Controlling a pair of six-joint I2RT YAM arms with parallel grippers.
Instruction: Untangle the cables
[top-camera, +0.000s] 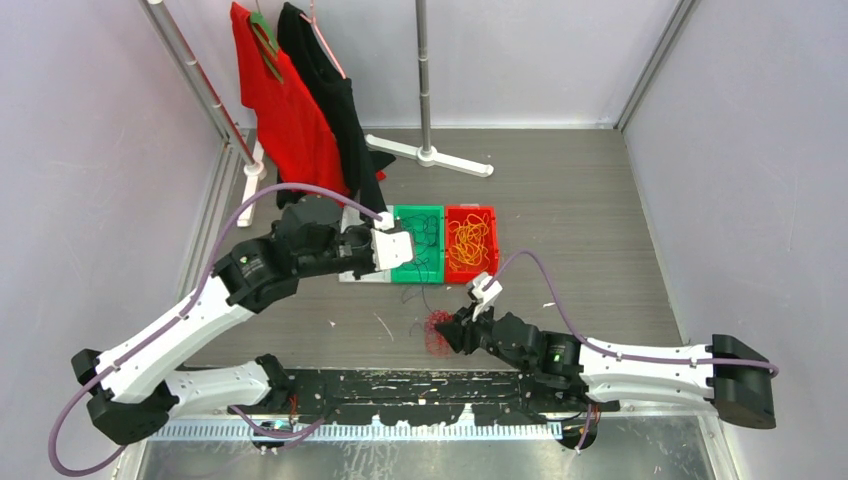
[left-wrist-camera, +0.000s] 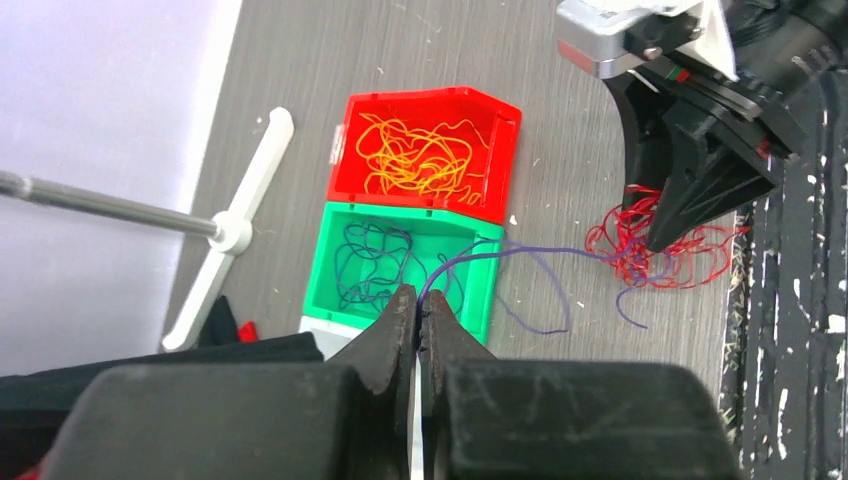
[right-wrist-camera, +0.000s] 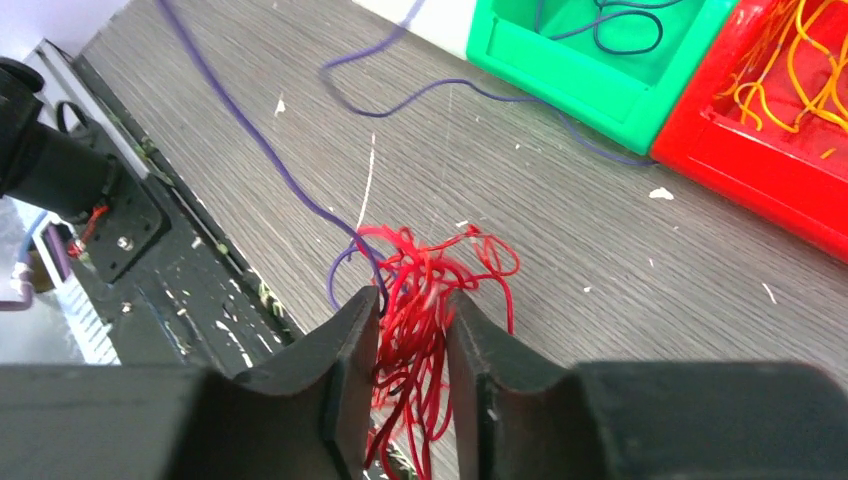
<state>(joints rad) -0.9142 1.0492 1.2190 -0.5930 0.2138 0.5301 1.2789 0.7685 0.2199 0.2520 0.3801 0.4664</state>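
Note:
My left gripper (top-camera: 408, 250) (left-wrist-camera: 420, 305) is shut on a dark purple cable (left-wrist-camera: 530, 255) over the near edge of the green bin (top-camera: 402, 272) (left-wrist-camera: 325, 270). That cable runs from the jaws across the table into the red cable wad (top-camera: 436, 332) (left-wrist-camera: 655, 250) (right-wrist-camera: 430, 265). More purple cable (left-wrist-camera: 365, 260) lies in the green bin. My right gripper (top-camera: 452, 330) (right-wrist-camera: 413, 320) is partly open around the red wad near the table's front edge, and the purple cable (right-wrist-camera: 270, 150) passes by its left finger. Orange-yellow cables (top-camera: 468, 243) (left-wrist-camera: 415, 155) lie in the red bin (top-camera: 449, 272) (left-wrist-camera: 505, 160).
A clothes rack at the back holds a red shirt (top-camera: 285, 110) and a black shirt (top-camera: 335, 100). Its white foot (top-camera: 430, 155) (left-wrist-camera: 235, 230) rests on the table. A black mounting rail (top-camera: 400, 395) (right-wrist-camera: 150, 230) runs along the near edge.

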